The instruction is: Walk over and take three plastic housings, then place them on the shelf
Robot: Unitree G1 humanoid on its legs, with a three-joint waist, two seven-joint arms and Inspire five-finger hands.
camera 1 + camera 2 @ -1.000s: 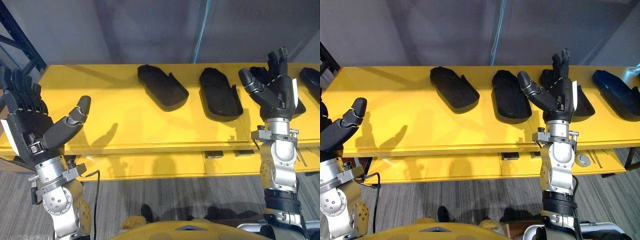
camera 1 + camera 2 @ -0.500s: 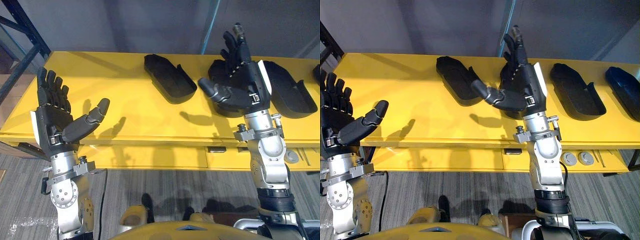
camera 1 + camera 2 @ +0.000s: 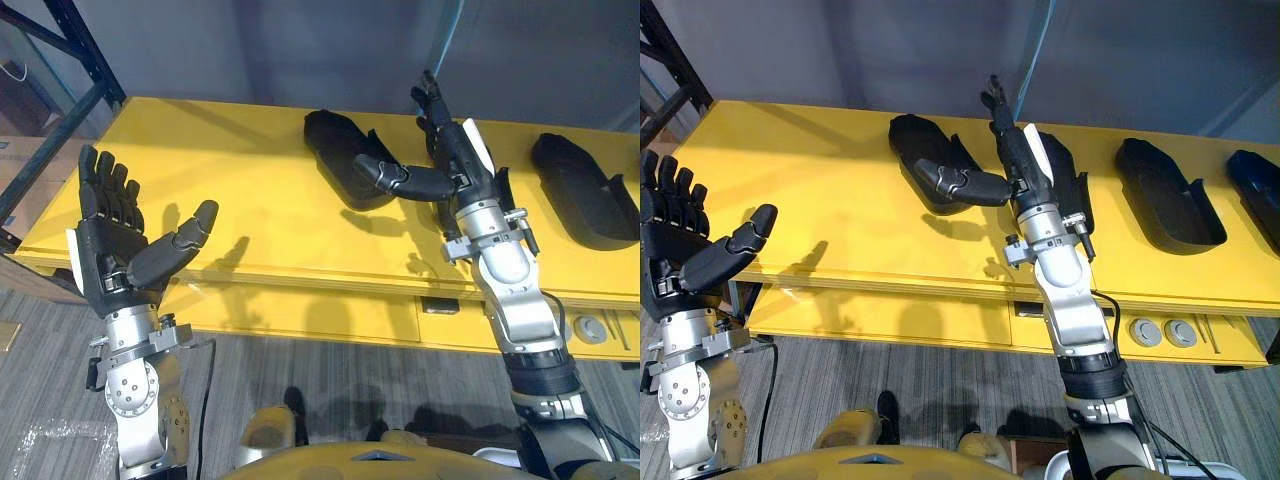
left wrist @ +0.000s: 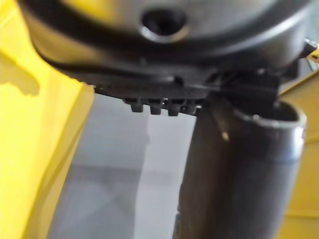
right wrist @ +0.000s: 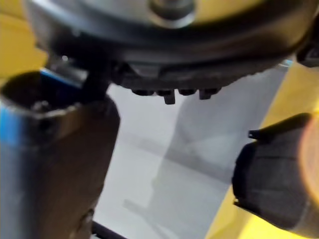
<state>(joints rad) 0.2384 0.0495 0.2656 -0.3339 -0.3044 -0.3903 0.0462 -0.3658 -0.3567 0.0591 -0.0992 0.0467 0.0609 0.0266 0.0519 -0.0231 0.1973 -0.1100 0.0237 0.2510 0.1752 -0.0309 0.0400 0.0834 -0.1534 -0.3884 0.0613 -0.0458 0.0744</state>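
At far left our left hand [image 3: 115, 250] is raised off the front corner of the long yellow table [image 3: 220, 150], palm up, fingers straight and spread, holding nothing. Behind it stands a dark blue metal rack frame [image 3: 75, 55], cut off by the edge, so we cannot tell whether it is the shelf we need.

The black moulded plastic housings lie in a row on the table top, none yet taken. The leftmost housing [image 3: 335, 150] lies clear. Our right hand [image 3: 447, 172] hovers over the second housing [image 3: 1070, 185], fingers straight and thumb stretched towards the first one. The hand is apart and clamped on nothing. Further right lie a third housing [image 3: 1165, 205] and a fourth dark housing [image 3: 1258, 195], which runs out of view.

We judge these shells light, stiff and smooth — likely to slide under a flat push. The raised side wall looks like the best hold, with the thumb inside and the fingers outside.

The second housing is mostly hidden behind our right hand, so we cannot tell whether the fingers touch it. The wrist views sit too close to help — the dark shape past the right hand cannot be made out.
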